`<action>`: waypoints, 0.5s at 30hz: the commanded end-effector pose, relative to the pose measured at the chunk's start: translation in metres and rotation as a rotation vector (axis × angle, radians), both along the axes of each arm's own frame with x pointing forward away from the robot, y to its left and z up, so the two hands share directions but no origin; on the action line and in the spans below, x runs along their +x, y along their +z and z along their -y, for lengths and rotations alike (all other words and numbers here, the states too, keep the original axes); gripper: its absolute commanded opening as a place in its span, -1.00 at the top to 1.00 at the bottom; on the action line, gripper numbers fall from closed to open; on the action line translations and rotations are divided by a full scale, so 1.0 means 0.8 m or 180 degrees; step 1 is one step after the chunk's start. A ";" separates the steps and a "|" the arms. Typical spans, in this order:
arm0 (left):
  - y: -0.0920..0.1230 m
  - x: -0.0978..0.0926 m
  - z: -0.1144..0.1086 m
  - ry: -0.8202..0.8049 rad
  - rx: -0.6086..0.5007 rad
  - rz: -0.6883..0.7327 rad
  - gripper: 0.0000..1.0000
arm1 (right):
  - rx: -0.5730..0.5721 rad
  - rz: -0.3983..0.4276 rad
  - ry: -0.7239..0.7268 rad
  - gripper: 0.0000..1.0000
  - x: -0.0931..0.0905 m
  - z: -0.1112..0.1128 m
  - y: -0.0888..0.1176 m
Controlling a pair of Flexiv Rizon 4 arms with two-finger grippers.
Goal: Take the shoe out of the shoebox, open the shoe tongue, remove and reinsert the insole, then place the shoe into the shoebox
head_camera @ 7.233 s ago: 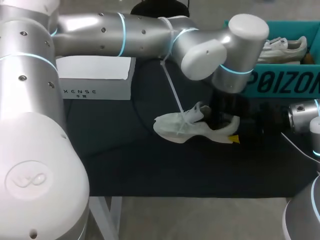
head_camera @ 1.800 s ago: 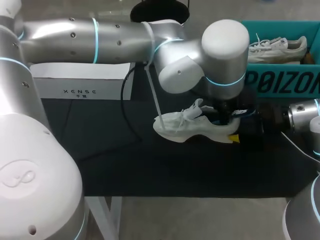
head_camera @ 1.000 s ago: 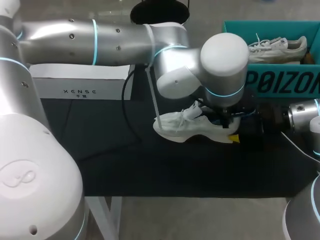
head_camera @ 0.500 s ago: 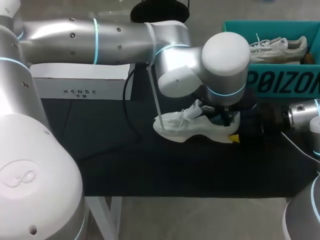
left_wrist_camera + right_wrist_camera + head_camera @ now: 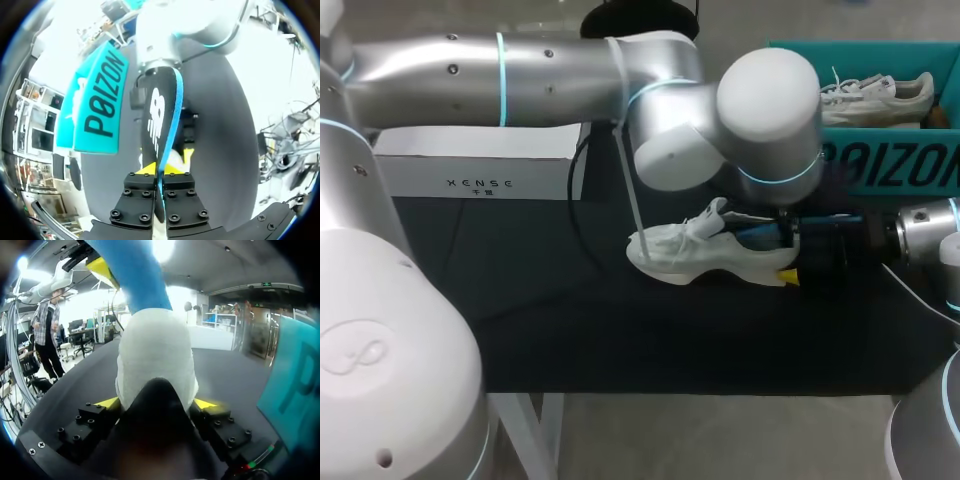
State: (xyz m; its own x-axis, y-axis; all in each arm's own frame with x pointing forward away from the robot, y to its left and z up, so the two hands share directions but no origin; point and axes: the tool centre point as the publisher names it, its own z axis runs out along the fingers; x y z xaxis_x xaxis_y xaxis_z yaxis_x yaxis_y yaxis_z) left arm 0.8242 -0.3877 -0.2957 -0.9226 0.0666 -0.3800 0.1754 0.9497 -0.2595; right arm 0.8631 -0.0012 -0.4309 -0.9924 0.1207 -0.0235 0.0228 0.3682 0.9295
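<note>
Left gripper: my left gripper [image 5: 161, 176] has its two fingers drawn together on the thin edge of the insole [image 5: 159, 92], one finger on each side. It is clamped on it.
Insole: it has a black face and a blue edge, and runs straight ahead from between my left fingers. In the right wrist view it rises as a blue strip from behind the white heel. Its lower end is hidden there, so I cannot tell how much of it sits inside the shoe.
Right gripper: my right gripper [image 5: 156, 402] grips the heel of the shoe [image 5: 685, 255], with a yellow tip pressed against each side of the heel.
Shoe: it is white and stands on its sole on the dark table [image 5: 620, 330]. The toe points toward my left and the heel sits between my right fingers. The tongue is lifted and the laces are loose.
Left arm: my left arm [image 5: 550, 70] comes in from the left and crosses the table, with its wrist directly above the shoe's heel.
Shoebox: the teal shoebox [image 5: 900, 165] is open at the far right of the table, behind my right gripper and apart from the shoe. A second white shoe [image 5: 875, 95] lies inside it.
White box: a closed white box [image 5: 480, 170] sits at the far left, under my left arm.
</note>
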 end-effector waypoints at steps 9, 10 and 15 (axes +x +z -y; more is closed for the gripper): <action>0.144 -0.054 0.080 -0.1134 -0.0771 -0.0228 1.00 | -0.0012 0.0000 -0.0005 1.00 0.001 -0.001 -0.002; 0.161 -0.060 0.084 -0.1289 -0.0899 -0.0320 1.00 | -0.0012 0.0000 -0.0005 1.00 0.001 -0.001 -0.002; 0.242 -0.084 0.098 -0.2076 -0.1377 -0.0766 1.00 | -0.0012 0.0000 -0.0005 1.00 0.001 -0.001 -0.002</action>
State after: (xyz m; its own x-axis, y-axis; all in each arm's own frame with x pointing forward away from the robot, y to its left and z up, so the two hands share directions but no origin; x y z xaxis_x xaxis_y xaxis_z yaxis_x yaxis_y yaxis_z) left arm 0.7588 -0.4805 -0.1344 -0.8808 0.2938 -0.3714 0.4606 0.7134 -0.5280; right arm 0.8631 -0.0011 -0.4309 -0.9924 0.1207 -0.0235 0.0228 0.3681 0.9295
